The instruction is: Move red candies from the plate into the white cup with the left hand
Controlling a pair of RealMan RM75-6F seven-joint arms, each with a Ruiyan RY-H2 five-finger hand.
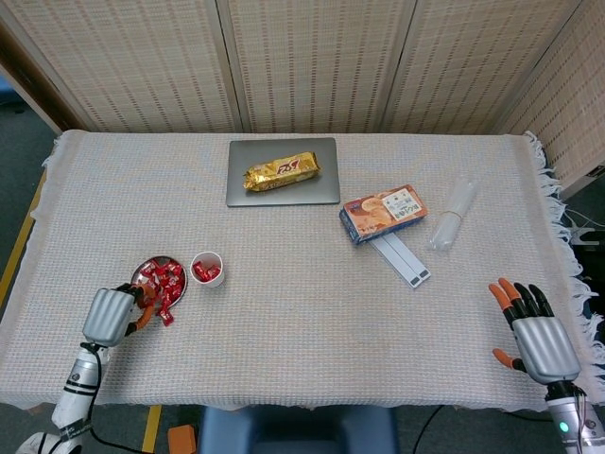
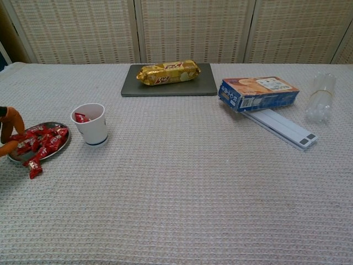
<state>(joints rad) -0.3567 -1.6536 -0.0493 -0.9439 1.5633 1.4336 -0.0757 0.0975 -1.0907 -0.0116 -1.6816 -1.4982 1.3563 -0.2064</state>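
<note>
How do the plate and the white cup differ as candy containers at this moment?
The plate is flat, metallic and heaped with many red candies, one lying off its edge on the cloth; the white cup is tall, upright and holds only a few. The left hand is at the plate, not the cup. Both sit side by side.

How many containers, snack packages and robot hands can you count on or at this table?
Containers: 2, plate and white cup
Snack packages: 2, gold bar pack and biscuit box
Robot hands: 2, left hand and right hand
Total: 6
</note>
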